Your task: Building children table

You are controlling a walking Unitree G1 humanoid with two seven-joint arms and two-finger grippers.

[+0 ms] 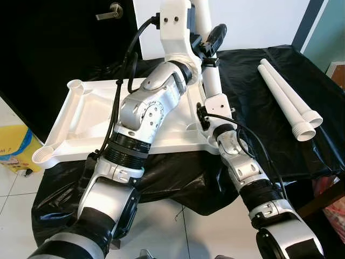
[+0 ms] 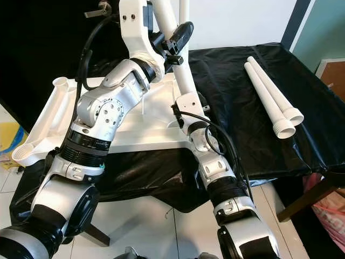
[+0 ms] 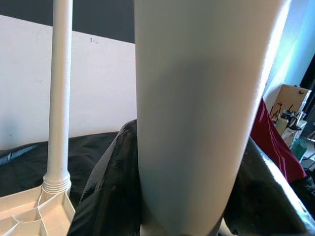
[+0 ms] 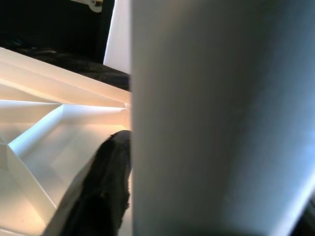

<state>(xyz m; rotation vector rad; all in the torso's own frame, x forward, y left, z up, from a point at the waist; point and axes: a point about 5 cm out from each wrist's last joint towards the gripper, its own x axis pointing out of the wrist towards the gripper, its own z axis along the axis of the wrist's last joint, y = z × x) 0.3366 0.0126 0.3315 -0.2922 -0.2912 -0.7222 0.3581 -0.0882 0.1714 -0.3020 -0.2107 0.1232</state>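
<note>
The white table top (image 1: pixel 91 118) lies upside down on a black cloth, its ribbed underside facing up. A white table leg (image 1: pixel 211 75) stands upright at its near right corner. My left gripper (image 1: pixel 214 40) is shut on this leg high up, a black finger (image 3: pixel 103 187) on each side of the tube. My right gripper (image 1: pixel 204 116) is shut on the same leg low down, close to the corner socket, one finger (image 4: pixel 98 196) beside the tube. A second leg (image 3: pixel 60 98) stands upright in the far corner. Two loose legs (image 1: pixel 288 100) lie side by side on the cloth to the right.
The two left corner sockets (image 1: pixel 75 84) (image 1: pixel 43 155) are open, with no leg in them. A yellow bag (image 1: pixel 13 145) sits on the tiled floor at the left. A dark door with a handle (image 1: pixel 110 11) is behind. A cardboard box (image 1: pixel 338 73) stands at the far right.
</note>
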